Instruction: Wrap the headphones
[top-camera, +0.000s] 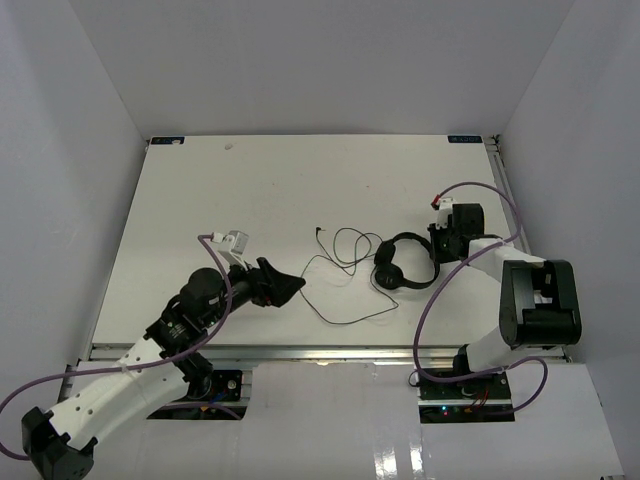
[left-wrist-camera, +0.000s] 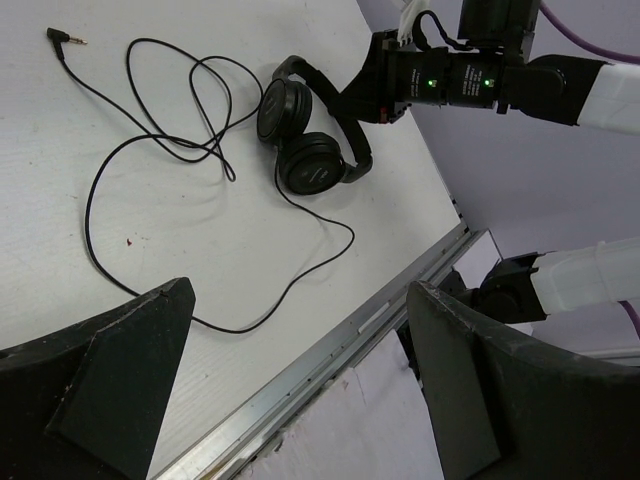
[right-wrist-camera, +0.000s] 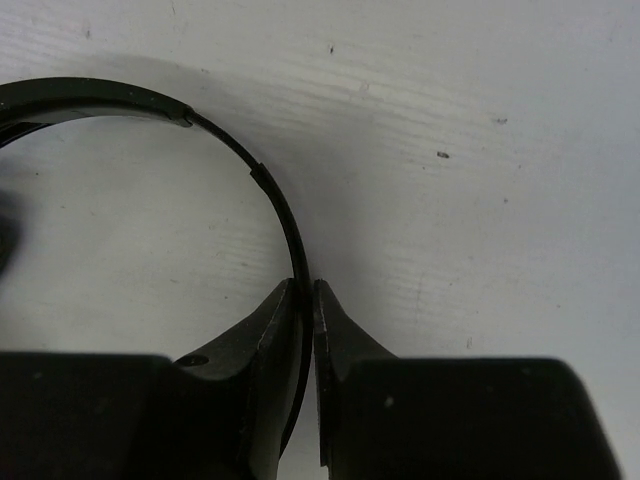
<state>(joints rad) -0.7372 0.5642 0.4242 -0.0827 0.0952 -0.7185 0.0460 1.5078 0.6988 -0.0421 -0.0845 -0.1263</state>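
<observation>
1. The headphones (top-camera: 405, 266) lie on the table (top-camera: 250, 190), right of centre.
2. Their ear cups (top-camera: 385, 270) sit to the left and the headband (top-camera: 422, 241) arcs to the right.
3. The right gripper (top-camera: 437, 246) is at the headphones' right side, its jaws pinching the headband.
4. The cord (top-camera: 340, 268) trails left from the ear cups in loose loops.
5. The plug (top-camera: 317, 231) lies at the back left of the loops.
6. The left gripper (top-camera: 287, 287), fingers spread, is just left of the cord, nearer the front edge.

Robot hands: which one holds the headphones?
The right hand, pinched shut on the headphones; the left hand is open, holding nothing.
</observation>
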